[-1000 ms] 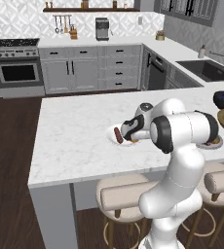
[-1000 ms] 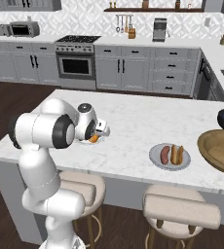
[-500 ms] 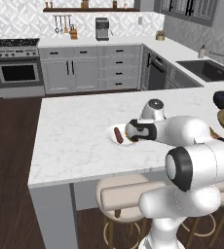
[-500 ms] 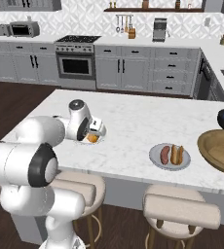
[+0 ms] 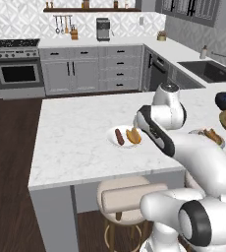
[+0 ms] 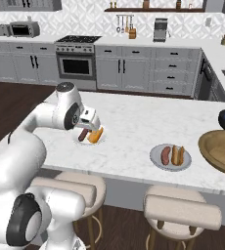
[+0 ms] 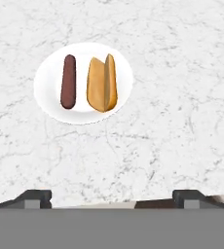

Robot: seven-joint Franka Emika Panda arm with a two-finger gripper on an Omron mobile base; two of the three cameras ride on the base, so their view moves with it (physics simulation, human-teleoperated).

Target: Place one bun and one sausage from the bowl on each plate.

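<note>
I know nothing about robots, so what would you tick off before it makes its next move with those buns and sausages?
1. White plate holds one sausage and one bun: ok.
2. Grey plate holds one sausage and one bun: ok.
3. End effector open and carrying nothing: ok, the fingertips stand wide apart with bare counter between them.
4. End effector lifted off the white plate: ok, it looks down on the plate from above without touching.
5. Wooden bowl emptied: cannot tell, part of it lies past the picture edge.
6. Food lying fully inside each plate rim: ok.
</note>
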